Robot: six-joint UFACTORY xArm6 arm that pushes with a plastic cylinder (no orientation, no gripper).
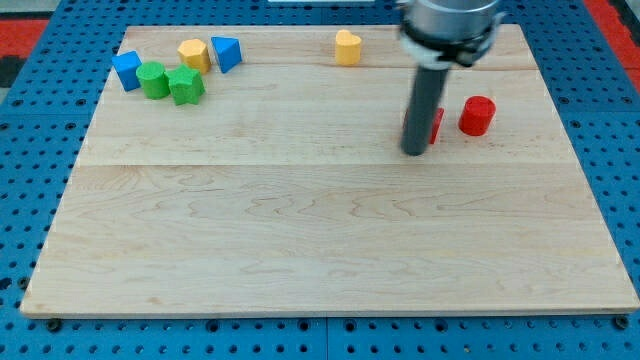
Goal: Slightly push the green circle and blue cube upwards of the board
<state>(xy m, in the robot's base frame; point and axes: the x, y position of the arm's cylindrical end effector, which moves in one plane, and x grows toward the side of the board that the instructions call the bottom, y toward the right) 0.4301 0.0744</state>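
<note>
The green circle [152, 80] sits near the board's top left, touching the green star [186, 86] on its right. The blue cube [127, 70] is just left of the green circle, close against it. My tip [414, 152] rests on the board in the right half, far to the right of both blocks. The rod stands in front of a red block [436, 124], hiding most of it.
A yellow block [194, 54] and a blue triangular block [227, 53] lie just above the green star. A yellow heart [347, 47] is at the top centre. A red cylinder [477, 116] is right of the rod. The wooden board [320, 240] lies on a blue pegboard.
</note>
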